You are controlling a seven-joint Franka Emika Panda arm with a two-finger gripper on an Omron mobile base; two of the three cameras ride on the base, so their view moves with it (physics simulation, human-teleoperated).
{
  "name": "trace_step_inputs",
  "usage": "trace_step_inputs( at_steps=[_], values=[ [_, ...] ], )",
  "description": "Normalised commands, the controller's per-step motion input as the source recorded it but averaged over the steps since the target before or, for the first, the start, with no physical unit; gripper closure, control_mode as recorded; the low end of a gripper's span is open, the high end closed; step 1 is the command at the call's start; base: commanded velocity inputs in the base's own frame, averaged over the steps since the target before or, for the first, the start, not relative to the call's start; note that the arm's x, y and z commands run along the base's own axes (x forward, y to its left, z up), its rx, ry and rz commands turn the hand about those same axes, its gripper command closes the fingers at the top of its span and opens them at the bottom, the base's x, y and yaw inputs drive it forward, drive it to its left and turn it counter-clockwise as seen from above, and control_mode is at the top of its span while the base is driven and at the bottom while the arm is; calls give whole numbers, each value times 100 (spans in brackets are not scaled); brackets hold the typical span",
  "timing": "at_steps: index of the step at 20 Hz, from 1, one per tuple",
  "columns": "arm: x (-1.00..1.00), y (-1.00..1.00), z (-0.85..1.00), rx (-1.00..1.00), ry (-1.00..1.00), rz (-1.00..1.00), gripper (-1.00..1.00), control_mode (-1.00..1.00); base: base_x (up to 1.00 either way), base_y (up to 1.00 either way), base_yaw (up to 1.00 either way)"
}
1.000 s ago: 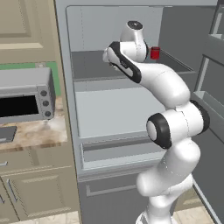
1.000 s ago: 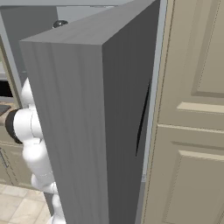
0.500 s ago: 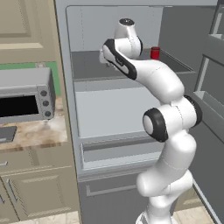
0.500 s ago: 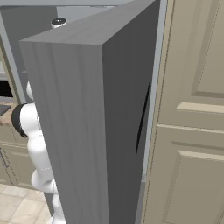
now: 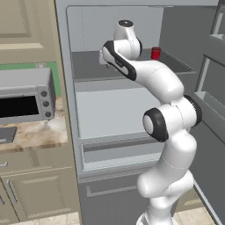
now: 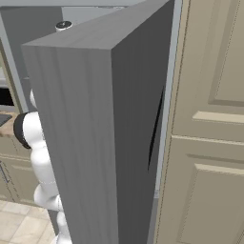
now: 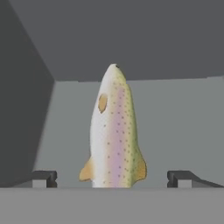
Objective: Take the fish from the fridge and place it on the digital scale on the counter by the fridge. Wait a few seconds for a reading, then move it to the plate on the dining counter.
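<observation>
In the hand view the fish (image 7: 114,131) lies on the grey shelf of the fridge (image 5: 90,105), pale and speckled with a pink stripe and orange fins, its head pointing away from me. My gripper (image 7: 113,179) is open, one dark fingertip on each side of the tail end and neither touching it. The left base view has my arm reaching into the fridge's upper shelf, with the hand hiding the fish. The digital scale (image 5: 6,134) is a dark slab on the counter (image 5: 39,132) at the left edge.
A red can (image 5: 155,53) stands at the back of the same shelf, right of my wrist. A grey toaster oven (image 5: 24,94) sits on the counter left of the fridge. The open fridge door (image 6: 95,124) blocks most of the right base view, beside tan cupboards (image 6: 209,119).
My arm has swung slightly left and reached further into the upper shelf. The jaws have stayed open.
</observation>
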Motion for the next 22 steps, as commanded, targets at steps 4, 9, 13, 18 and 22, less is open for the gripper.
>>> trace_step_inputs(
  at_steps=[4, 9, 13, 18, 22],
  values=[
    [23, 6, -39, 0, 0, 0, -100, -100, 0, 0, 0],
    [6, 1, -47, 0, -1, 0, -100, -100, 0, 0, 0],
    [0, 0, -18, 0, 0, 0, -100, -100, 0, 0, 0],
    [0, 0, -3, 0, 0, 0, -100, -100, 0, 0, 0],
    [0, 0, 0, 0, 0, 0, 100, -100, 0, 0, 0]
  ],
)
